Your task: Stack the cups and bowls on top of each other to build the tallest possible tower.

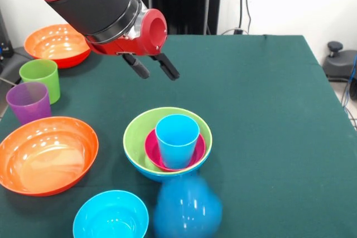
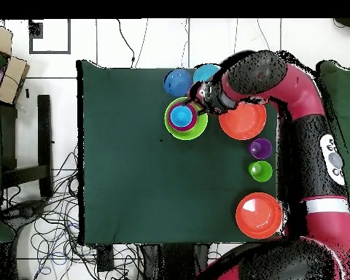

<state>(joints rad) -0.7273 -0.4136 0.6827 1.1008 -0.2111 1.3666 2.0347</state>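
Frontally, your claw (image 1: 151, 67) hangs above the table (image 1: 268, 115) with its two dark fingers apart and nothing between them, and the tower (image 1: 167, 144) stands nearer the camera and a little to picture right of it. That tower reads as a light blue cup (image 1: 177, 139) upright in a magenta bowl (image 1: 152, 150), inside the green bowl (image 1: 135, 135), which sits in a blue bowl whose rim just peeks out below. Loose pieces lie mostly to picture left of the claw: a green cup (image 1: 40, 78) and purple cup (image 1: 29, 102) upright and near each other, an orange bowl (image 1: 47, 154) beside them, another orange bowl (image 1: 57, 44) farther back. At the near edge sit a cyan bowl (image 1: 111, 214) and an upturned dark blue bowl (image 1: 187, 207). From overhead, the claw (image 2: 200, 97) sits just beside the tower (image 2: 186, 117), on the side toward the orange bowl (image 2: 243, 120). So your next pick probably means swinging away from the tower toward the purple cup (image 2: 260, 149) and green cup (image 2: 260, 171), both mouth-up, well clear of it.
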